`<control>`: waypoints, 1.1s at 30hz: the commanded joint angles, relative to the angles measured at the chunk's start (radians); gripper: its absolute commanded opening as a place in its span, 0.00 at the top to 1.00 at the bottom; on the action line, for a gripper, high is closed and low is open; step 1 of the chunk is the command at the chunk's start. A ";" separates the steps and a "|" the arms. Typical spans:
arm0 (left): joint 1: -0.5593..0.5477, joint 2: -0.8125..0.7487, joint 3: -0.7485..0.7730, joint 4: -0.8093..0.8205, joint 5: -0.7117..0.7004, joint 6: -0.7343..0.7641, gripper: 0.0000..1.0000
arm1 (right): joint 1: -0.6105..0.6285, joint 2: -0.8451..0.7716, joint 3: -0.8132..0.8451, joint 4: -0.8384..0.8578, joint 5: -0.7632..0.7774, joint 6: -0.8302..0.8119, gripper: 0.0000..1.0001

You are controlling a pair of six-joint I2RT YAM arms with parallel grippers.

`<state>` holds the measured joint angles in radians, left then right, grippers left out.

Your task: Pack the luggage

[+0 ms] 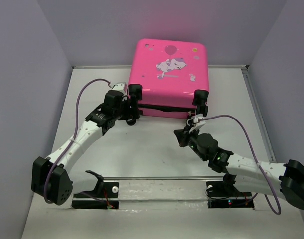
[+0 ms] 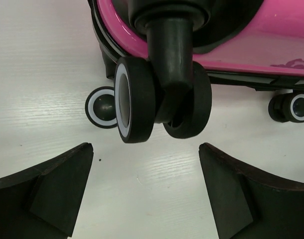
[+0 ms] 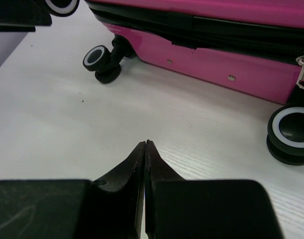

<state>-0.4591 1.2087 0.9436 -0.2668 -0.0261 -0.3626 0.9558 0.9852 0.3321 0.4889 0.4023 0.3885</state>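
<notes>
Top external: pink printed luggage [image 1: 169, 79] lies flat at far edge, open desk [image 1: 152, 154] nearer; left gripper [image 2: 146, 154] spread, right gripper [image 3: 145, 147] pressed together.

Worktop [image 1: 152, 154]: white, matte; faint wood-grain lines show close up in both wrist views. Boxed in on 3 sides by plain grey-lilac panels: back wall [image 1: 157, 25], left wall [image 1: 22, 99], right wall [image 1: 286, 74]. Pale edge strip where walls meet worktop. Silver rail [image 1: 162, 178] runs L-R across near part of worktop; surface on near side of it looks lighter, more mottled. Tiny dark speck [image 2: 99, 160] on worktop in left wrist view; similar one in right wrist view.
</notes>
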 commanded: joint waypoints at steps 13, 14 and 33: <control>0.020 0.115 0.118 0.066 0.052 0.008 0.34 | -0.003 0.013 0.053 -0.073 0.000 0.006 0.75; 0.020 0.117 0.119 0.070 0.052 0.005 0.39 | -0.003 0.010 0.054 -0.078 0.001 0.006 0.74; 0.022 -0.040 0.038 0.158 0.095 -0.068 0.16 | -0.098 -0.048 0.127 -0.282 -0.083 -0.013 0.60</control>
<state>-0.4286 1.2724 0.9890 -0.2317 0.0128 -0.4042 0.8627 0.9596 0.4248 0.2306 0.3511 0.3912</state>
